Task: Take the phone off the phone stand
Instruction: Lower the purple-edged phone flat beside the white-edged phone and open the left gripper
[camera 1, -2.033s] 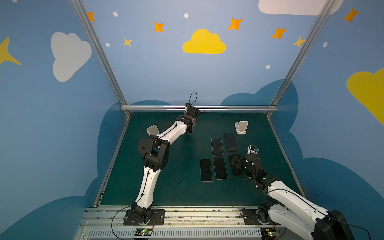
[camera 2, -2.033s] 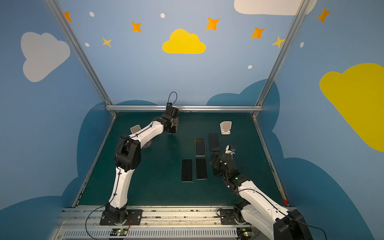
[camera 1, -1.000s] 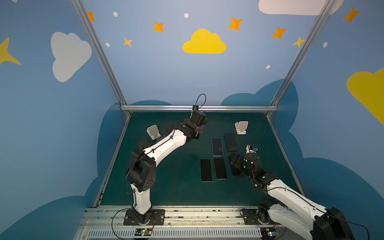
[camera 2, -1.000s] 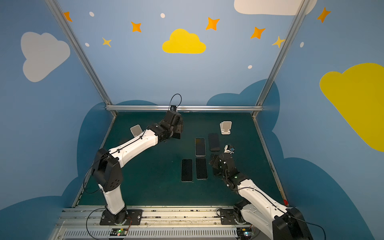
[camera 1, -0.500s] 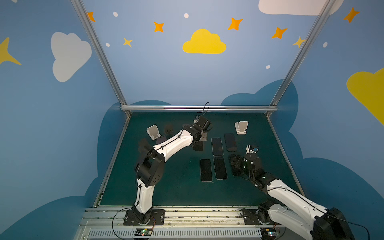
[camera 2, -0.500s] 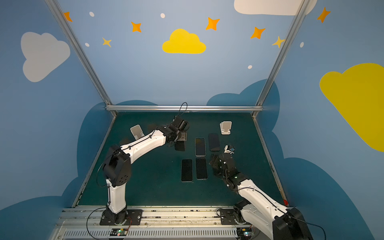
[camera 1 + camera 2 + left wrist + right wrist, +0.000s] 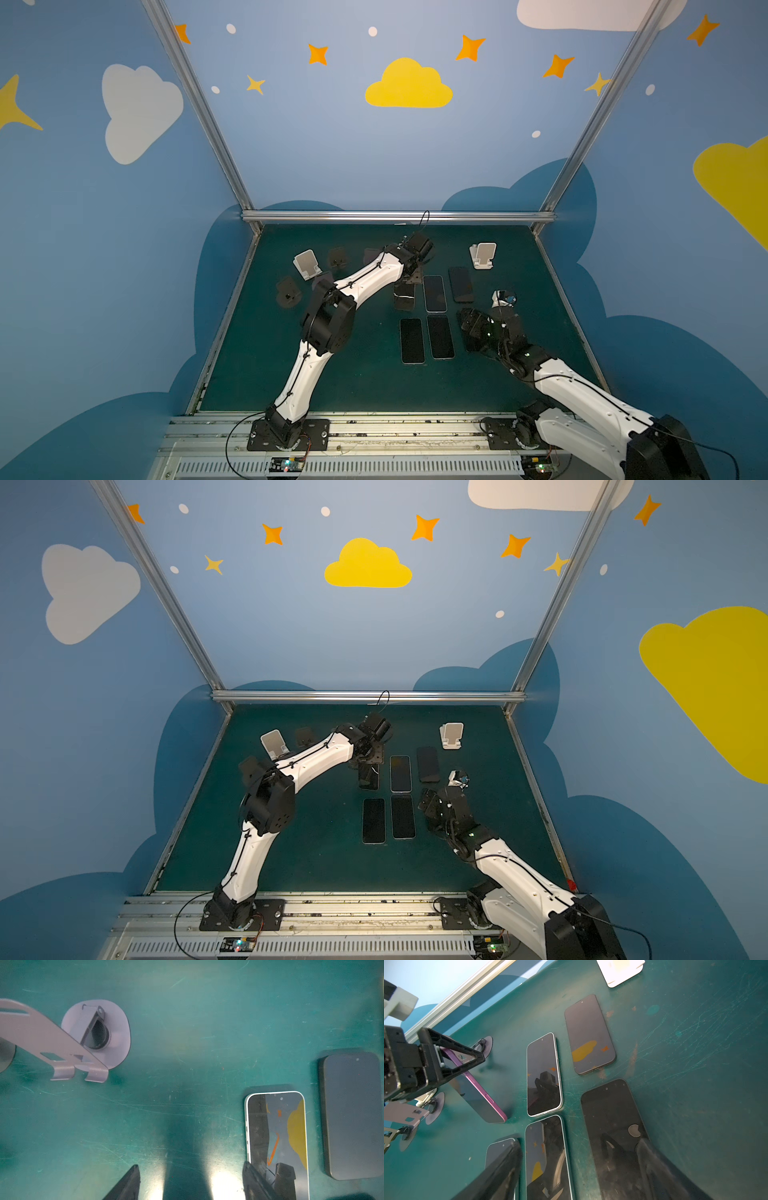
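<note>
A purple-edged phone (image 7: 477, 1093) hangs tilted from my left gripper (image 7: 409, 277), which is shut on its upper end. Its lower end sits at or just above the green mat, beside a white-edged phone (image 7: 434, 293). The phone also shows dark in both top views (image 7: 369, 777). The left wrist view shows only the two fingers (image 7: 128, 1184) apart over the mat, not the phone. The grey phone stand (image 7: 62, 1043) with its round base stands empty behind. My right gripper (image 7: 581, 1178) is open, low over a black phone (image 7: 612, 1126) at the front right.
Several phones lie flat in rows mid-mat (image 7: 411, 340) (image 7: 460, 284). White stands (image 7: 306, 264) (image 7: 483, 255) sit at the back left and back right. Dark stands (image 7: 288, 293) (image 7: 336, 257) crowd the left. Metal rails edge the mat.
The left arm swung from the back stand toward the middle and came down, carrying the phone to the left end of the phone rows. The right arm barely moved.
</note>
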`<state>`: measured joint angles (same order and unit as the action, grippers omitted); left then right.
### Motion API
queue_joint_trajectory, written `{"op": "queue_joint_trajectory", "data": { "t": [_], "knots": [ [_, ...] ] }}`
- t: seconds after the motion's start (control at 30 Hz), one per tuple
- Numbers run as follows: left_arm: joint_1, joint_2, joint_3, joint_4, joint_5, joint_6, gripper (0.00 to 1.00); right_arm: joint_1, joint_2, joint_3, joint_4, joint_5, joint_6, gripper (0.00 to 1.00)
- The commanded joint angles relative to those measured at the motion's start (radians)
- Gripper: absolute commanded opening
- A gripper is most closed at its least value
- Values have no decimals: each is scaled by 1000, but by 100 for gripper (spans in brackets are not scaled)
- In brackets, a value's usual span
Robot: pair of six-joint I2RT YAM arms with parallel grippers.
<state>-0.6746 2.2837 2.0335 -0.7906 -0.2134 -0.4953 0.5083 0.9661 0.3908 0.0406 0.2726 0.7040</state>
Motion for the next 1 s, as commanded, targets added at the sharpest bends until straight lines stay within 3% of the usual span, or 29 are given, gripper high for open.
{"op": "queue_joint_trajectory", "data": {
  "t": [0.0, 0.33, 0.8, 0.97],
  "knots": [
    [1, 51, 87, -87, 5, -11, 48, -2, 13, 28, -3, 7, 12, 87],
    [19, 182, 261, -169, 44, 0, 51, -1, 11, 37, -18, 18, 3, 87],
    [20, 240, 271, -165, 121, -48, 51, -2, -4, 36, -27, 24, 6, 87],
    [18, 212, 213, -128, 141, -82, 51, -1, -19, 32, -29, 20, 11, 87]
  ]
}}
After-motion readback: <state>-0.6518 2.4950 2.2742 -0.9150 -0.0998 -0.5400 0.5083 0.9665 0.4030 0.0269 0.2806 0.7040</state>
